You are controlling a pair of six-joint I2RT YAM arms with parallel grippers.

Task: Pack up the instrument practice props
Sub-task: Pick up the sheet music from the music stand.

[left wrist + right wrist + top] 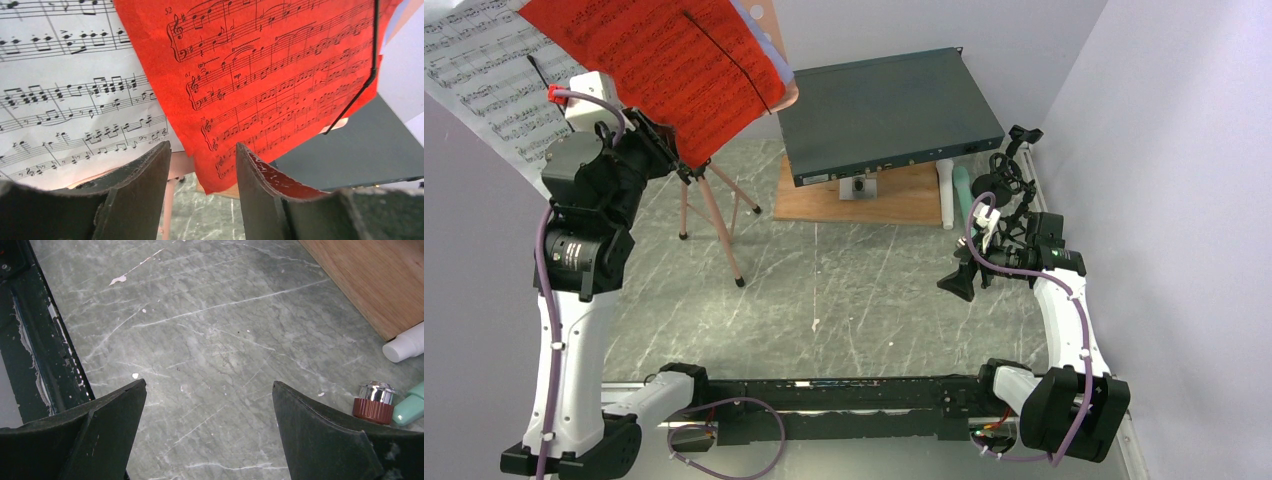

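Holds the left gripper (202,150) up at the pink music stand (720,228), jaws parted and gripping nothing, with the bottom corner of the red page (280,75) in line with the gap. Cannot tell whether that corner sits between the fingers or behind them. Looks set to pull the sheets first, since the white page (75,100) and the red one lean loose on the stand, checked only by two thin black wires (372,60).

Holds the right gripper (209,385) wide open and empty, low over bare surface (200,315), near the white tube (405,345) and mint tube (410,407) lying beside the wooden board (375,280), probably waiting its turn. Leaves the grey box (884,110) on that board, not part of the packing.
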